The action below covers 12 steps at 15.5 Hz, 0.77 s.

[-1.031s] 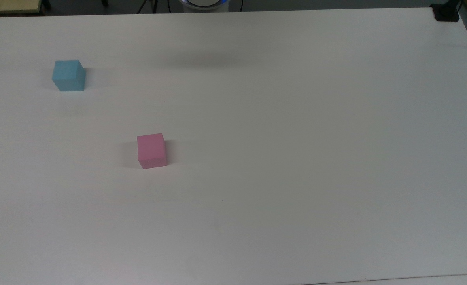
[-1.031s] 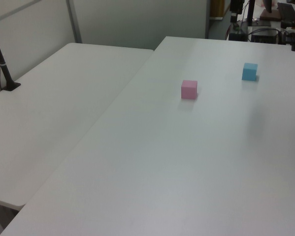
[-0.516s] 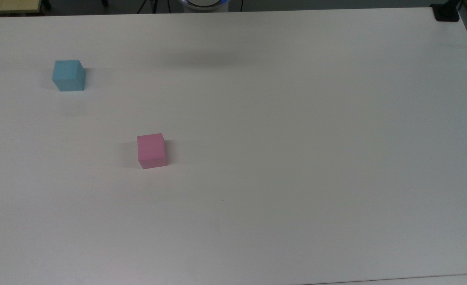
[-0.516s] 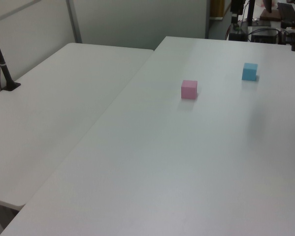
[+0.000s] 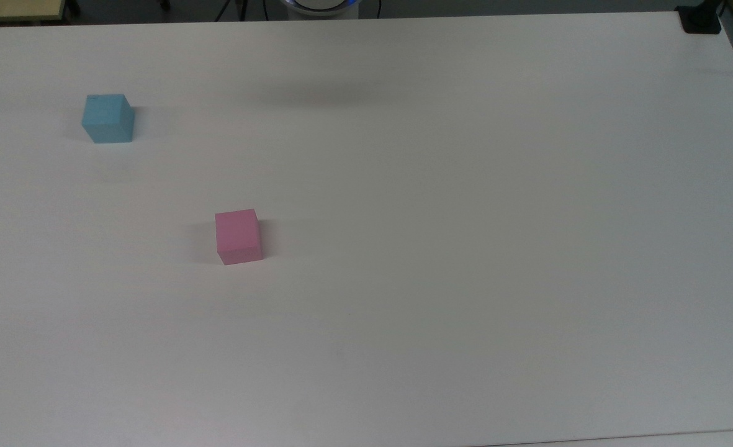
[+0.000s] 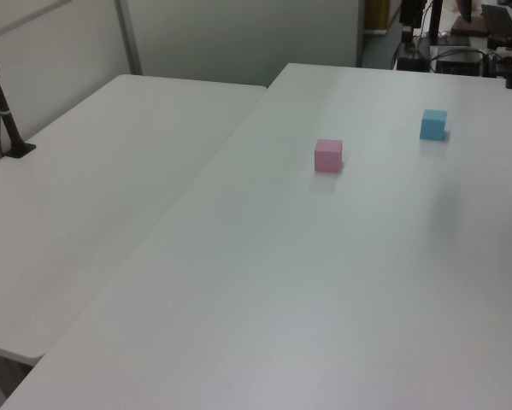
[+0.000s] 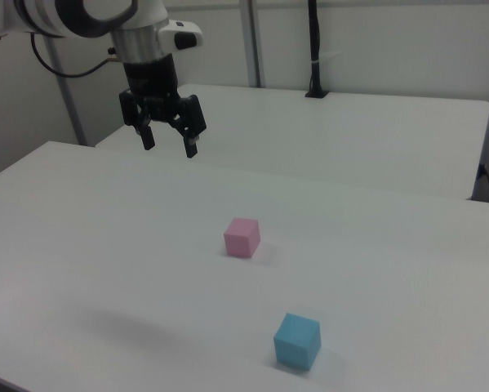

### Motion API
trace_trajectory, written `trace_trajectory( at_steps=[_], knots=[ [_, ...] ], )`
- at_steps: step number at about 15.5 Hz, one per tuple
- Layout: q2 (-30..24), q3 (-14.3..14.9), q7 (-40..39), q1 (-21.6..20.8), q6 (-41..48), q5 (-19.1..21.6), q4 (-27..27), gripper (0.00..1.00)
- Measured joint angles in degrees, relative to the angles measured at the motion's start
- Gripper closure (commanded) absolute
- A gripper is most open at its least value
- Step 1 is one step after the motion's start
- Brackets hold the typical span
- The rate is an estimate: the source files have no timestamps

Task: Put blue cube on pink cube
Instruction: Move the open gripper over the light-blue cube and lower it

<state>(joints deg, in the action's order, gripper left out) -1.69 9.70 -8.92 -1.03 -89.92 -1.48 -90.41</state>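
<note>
White table (image 5: pixel 465 248) spans top view, soft shadow smudge near 12 o'clock. Second white table (image 6: pixel 85 196) butts alongside, at 9 o'clock in left view. Black pole (image 6: pixel 1 102) clamped at its edge. Pale partition wall (image 6: pixel 238 34) behind. Cluttered desk with cables (image 6: pixel 461 38) at 1 o'clock. Light even, diffuse.

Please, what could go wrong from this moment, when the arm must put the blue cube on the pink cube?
1. The gripper hangs high with open fingers, far from the blue cube; a badly centred descent could push the cube instead of gripping it.
2. The pink cube is about the same size, so an off-centre placement may let the blue one slide off.
</note>
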Motion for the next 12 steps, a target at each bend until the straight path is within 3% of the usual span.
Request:
trace_trajectory(
  at_steps=[5,12],
  knots=[
    [-0.01,0.52,-4.09,2.34,1.31,-2.64,-0.74,0.0],
    [0.41,2.7,-18.81,12.93,0.19,-4.38,-6.74,0.0]
  ],
)
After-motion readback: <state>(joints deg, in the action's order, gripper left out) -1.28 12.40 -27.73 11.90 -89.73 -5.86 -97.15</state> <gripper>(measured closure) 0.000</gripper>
